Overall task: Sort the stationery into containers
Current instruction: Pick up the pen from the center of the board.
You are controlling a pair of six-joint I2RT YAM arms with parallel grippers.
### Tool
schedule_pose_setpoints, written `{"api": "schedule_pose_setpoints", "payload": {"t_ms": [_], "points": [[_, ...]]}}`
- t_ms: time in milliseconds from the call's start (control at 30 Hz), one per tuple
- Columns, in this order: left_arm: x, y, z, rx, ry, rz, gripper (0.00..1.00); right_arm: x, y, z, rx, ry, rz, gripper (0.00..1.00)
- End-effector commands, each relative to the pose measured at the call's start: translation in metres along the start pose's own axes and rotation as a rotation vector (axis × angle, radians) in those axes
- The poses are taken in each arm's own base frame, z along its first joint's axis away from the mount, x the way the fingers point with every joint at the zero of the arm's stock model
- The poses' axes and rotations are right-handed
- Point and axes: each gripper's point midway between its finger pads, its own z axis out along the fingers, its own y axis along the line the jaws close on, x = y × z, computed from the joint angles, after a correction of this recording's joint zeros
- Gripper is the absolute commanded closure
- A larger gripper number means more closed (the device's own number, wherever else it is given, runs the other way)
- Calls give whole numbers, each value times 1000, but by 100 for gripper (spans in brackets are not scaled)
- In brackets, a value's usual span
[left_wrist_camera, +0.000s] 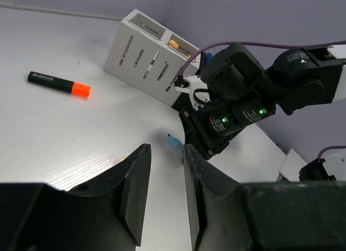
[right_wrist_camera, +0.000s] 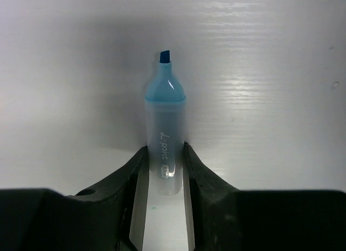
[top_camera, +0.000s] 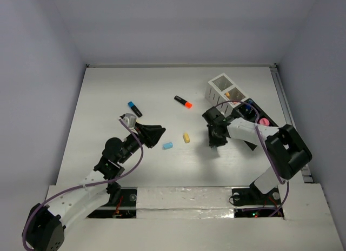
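Observation:
My right gripper [right_wrist_camera: 164, 152] is shut on a pale blue marker [right_wrist_camera: 164, 126], tip pointing away, just over the white table. In the top view the right gripper [top_camera: 216, 141] points down in front of the containers: two white boxes [top_camera: 226, 87] joined to black ones [top_camera: 253, 111], one holding a pink cylinder [top_camera: 264, 121]. My left gripper [top_camera: 155, 134] is open and empty at mid-table. The left wrist view shows its fingers [left_wrist_camera: 135, 186] apart, the blue marker tip [left_wrist_camera: 174, 142] beyond them, and the white boxes [left_wrist_camera: 141, 52].
Loose on the table are a black marker with an orange cap [top_camera: 184, 102] [left_wrist_camera: 59, 83], a black marker with a blue cap [top_camera: 134, 109], a short yellow marker [top_camera: 186, 137] and a small pale blue block [top_camera: 167, 145]. Grey walls surround the table.

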Motion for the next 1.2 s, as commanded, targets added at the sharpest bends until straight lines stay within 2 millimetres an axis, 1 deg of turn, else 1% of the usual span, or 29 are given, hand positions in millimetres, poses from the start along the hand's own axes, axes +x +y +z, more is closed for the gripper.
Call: {"api": "schedule_pose_setpoints", "payload": {"t_ms": [0,67,100,133,167,200,233,300,333,367,400,433,467,500,533,567,633,667,700,733,800,833,867,933,1033,1167], "points": [[-18,-17,4,65,-51,12,72,-15,20,-2,-27,-92,7,92],[-15,-16,6,65,-36,9,72,-28,28,-16,-52,-150,0,94],[-12,-18,7,75,-26,6,72,-35,36,-28,-82,-191,-6,94],[-11,-21,7,90,-21,3,72,-45,46,-39,-121,-234,-6,96],[-7,-21,9,93,-7,-5,70,-50,53,-47,-155,-262,-11,96],[-7,-26,9,120,-3,-5,69,-57,63,-62,-210,-304,-12,97],[-6,-28,10,136,4,-8,68,-66,77,-73,-269,-351,-14,97],[0,-32,12,166,28,-13,64,-76,92,-90,-342,-401,-13,98],[2,-31,13,169,37,-12,62,-88,105,-107,-397,-456,-7,98],[3,-31,15,168,41,-12,61,-95,110,-115,-421,-484,0,98],[7,-28,17,158,54,-11,59,-96,119,-123,-458,-499,-2,98],[8,-25,18,146,53,-11,59,-102,131,-135,-510,-537,3,98],[9,-22,19,136,58,-12,59,-107,136,-140,-539,-556,11,98],[13,-18,21,118,66,-13,58,-105,146,-146,-580,-558,11,98],[13,-16,22,111,67,-14,58,-108,156,-153,-619,-581,13,98],[14,-15,23,106,69,-16,58,-109,159,-150,-628,-580,19,98],[16,-13,24,99,72,-18,54,-105,175,-153,-669,-588,10,98],[18,-11,25,93,77,-19,50,-106,178,-148,-670,-581,17,98],[19,-10,25,89,82,-21,48,-100,184,-147,-684,-567,8,98],[20,-9,26,86,85,-18,47,-107,190,-153,-714,-596,19,98],[23,-7,28,78,97,-19,45,-101,201,-153,-744,-594,14,98],[24,-5,29,70,99,-18,45,-103,204,-155,-758,-605,19,98],[24,-4,29,64,100,-17,45,-100,208,-157,-770,-603,14,98],[27,1,31,42,109,-18,45,-99,214,-160,-793,-607,13,98],[29,5,32,27,115,-15,47,-100,215,-165,-817,-621,30,98],[27,9,33,3,104,-13,48,-95,220,-168,-843,-609,25,98]]}}
